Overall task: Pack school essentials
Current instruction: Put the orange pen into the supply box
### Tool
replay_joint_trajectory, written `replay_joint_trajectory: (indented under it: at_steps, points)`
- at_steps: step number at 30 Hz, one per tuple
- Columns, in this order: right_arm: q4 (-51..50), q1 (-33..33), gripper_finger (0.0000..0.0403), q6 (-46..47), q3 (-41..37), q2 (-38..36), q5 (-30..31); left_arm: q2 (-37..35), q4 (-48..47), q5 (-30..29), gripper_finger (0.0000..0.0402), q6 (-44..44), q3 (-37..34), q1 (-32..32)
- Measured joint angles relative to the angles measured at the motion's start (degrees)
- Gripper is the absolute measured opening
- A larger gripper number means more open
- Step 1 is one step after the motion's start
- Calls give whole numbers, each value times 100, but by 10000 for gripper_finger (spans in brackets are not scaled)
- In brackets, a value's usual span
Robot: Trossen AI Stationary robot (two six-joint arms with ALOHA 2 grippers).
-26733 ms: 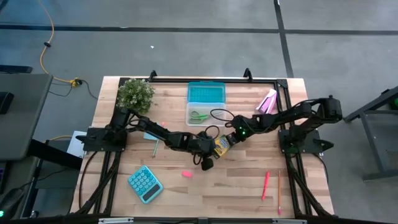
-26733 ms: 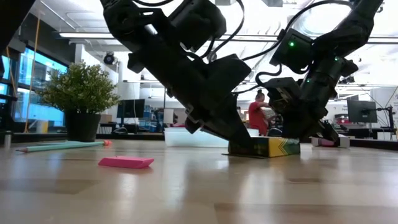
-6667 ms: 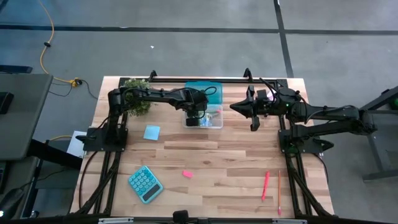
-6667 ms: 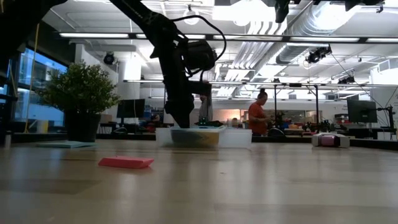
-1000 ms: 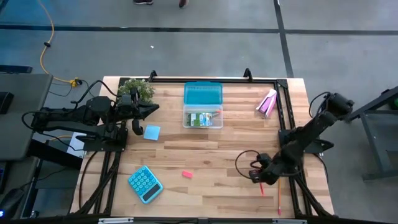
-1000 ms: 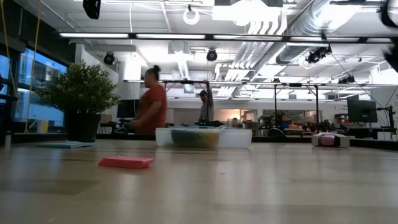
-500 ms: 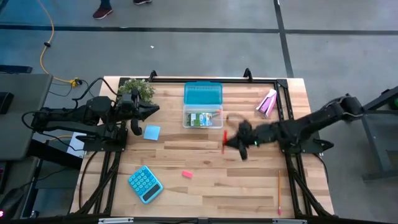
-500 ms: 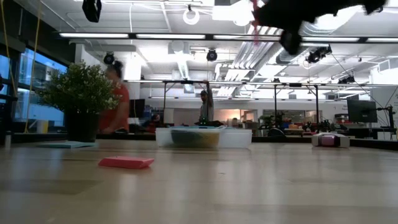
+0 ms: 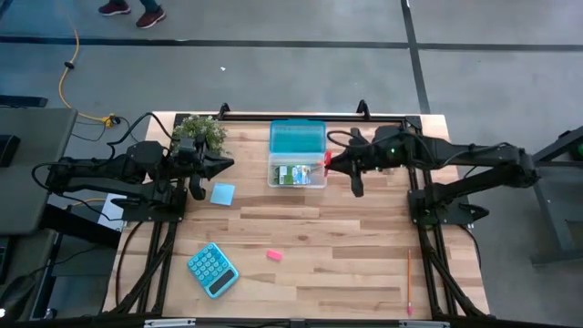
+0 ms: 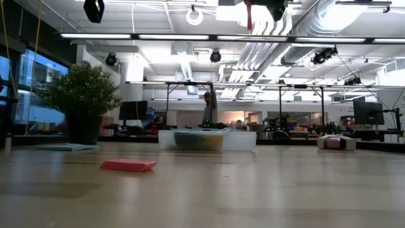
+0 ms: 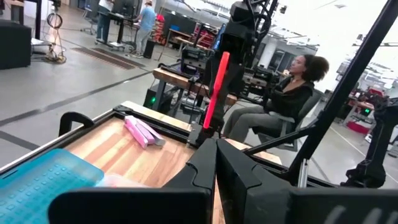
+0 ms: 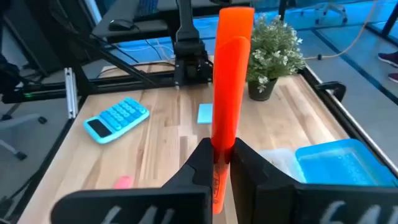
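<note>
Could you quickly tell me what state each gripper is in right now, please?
Left gripper: shut, empty, waiting at the table's left edge.
Right gripper: shut on the pink-red pen, beside the clear plastic box.

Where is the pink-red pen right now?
The pink-red pen is pinched in the right gripper, held up in the air. In the high view it sits just off the right end of the clear box, at the table's back middle.

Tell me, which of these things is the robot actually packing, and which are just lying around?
Part of the packing:
- pink-red pen, held in the right gripper
- clear box
- pink eraser
- thin pencil
- light-blue note pad

Just lying about:
- teal calculator
- pink-and-white packet
- potted plant
</note>
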Motion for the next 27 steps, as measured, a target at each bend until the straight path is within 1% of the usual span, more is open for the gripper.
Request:
replay_joint_trajectory:
  at_steps: [3,19,21,23,27]
  points:
    - [-29,-53,5,-1,-12,2,-66,0,0,-2,0,0,0,0]
    - [-69,-104,5,-59,-18,79,-20,0,0,-24,0,0,0,0]
    - [-217,-265,5,-234,110,292,-26,2,-2,-57,0,0,-1,0]
    - [-417,-469,5,-397,408,644,-50,2,-2,-85,0,0,0,0]
    - [-1204,-843,5,-971,1269,1632,-176,2,-9,-85,0,0,0,0]
